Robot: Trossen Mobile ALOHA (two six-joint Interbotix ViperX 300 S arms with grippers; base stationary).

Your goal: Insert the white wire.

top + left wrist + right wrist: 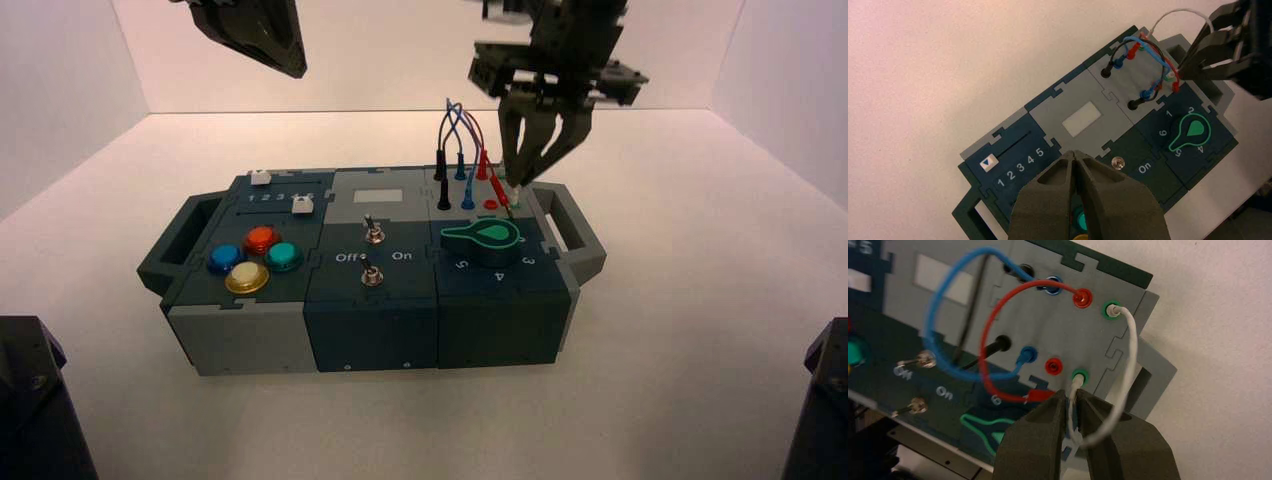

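Note:
The white wire [1132, 350] arches from the far green socket [1113, 310] to the near green socket [1079, 376] at the box's right end. My right gripper [1070, 395] is shut on the white plug just above the near green socket, and the plug's tip sits in that socket. In the high view the right gripper [515, 188] points down at the back right corner of the box [380, 330]. The white wire also shows in the left wrist view [1173, 15]. My left gripper [1075, 154] is shut and empty, held high over the box's left half.
Blue [938, 300], black [970, 315] and red [998, 305] wires arch beside the white one. The red wire's near plug [1040, 395] lies loose by the empty red socket [1053, 366]. A green knob [485, 238], two toggle switches [372, 232] and coloured buttons [258, 240] lie nearer.

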